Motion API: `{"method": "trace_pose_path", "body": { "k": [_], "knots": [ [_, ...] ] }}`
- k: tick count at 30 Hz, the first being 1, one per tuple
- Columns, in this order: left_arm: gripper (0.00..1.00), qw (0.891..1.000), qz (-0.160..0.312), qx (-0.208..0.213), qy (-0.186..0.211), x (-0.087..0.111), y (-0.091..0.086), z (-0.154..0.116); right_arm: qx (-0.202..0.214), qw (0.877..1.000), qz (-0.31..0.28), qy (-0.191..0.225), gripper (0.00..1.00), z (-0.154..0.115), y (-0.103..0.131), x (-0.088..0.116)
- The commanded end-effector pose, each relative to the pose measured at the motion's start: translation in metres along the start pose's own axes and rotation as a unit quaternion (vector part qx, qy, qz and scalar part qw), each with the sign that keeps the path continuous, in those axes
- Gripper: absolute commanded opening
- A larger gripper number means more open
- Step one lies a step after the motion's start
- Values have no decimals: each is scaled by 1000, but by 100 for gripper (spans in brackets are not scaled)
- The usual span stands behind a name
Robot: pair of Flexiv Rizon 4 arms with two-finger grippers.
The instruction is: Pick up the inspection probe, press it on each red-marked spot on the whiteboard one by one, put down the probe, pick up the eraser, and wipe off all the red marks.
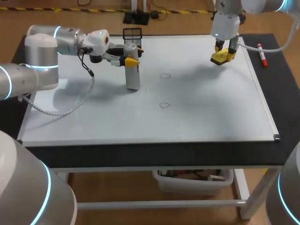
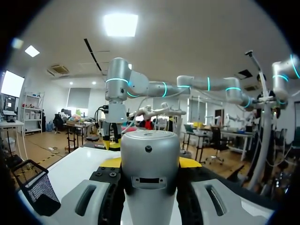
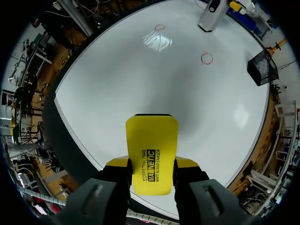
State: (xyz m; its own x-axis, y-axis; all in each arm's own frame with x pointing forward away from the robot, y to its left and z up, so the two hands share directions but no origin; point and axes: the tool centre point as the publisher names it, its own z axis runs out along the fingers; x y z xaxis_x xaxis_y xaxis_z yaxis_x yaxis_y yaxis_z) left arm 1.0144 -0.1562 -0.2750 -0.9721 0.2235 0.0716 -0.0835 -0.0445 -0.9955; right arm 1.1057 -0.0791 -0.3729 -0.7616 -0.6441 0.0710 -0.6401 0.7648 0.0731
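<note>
"Where's the probe, and how does it sit?"

"The smooth, silver-grey, rounded probe (image 1: 132,72) stands upright on the glossy whiteboard (image 1: 211,112), long axis vertical. The left end effector (image 1: 130,61) is clamped on its sides."

"And the eraser?"

"The flat yellow eraser (image 3: 151,154) has rounded corners. It's pinched in the right end effector (image 3: 151,177), lying flat between the fingertips, over the board's far right part."

"Room to move?"

"There's open board around the farther red ring (image 1: 164,76) and the nearer red ring (image 1: 164,105). A black mesh basket (image 1: 132,33) sits at the far edge, behind the probe."
</note>
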Motion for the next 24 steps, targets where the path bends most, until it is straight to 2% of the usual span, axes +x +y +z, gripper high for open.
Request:
{"method": "trace_pose_path", "body": {
  "k": [1,14,24],
  "knots": [
    [0,1000,-1,2,2,-2,3,-1,0,1000,-1,3,0,-1,-1,-1],
    [0,1000,0,4,1,-1,3,-2,0,1000,-1,3,0,-1,-1,-1],
    [0,1000,12,4,-3,-3,-9,-11,0,1000,-1,3,0,-1,-1,-1]
  ]
}}
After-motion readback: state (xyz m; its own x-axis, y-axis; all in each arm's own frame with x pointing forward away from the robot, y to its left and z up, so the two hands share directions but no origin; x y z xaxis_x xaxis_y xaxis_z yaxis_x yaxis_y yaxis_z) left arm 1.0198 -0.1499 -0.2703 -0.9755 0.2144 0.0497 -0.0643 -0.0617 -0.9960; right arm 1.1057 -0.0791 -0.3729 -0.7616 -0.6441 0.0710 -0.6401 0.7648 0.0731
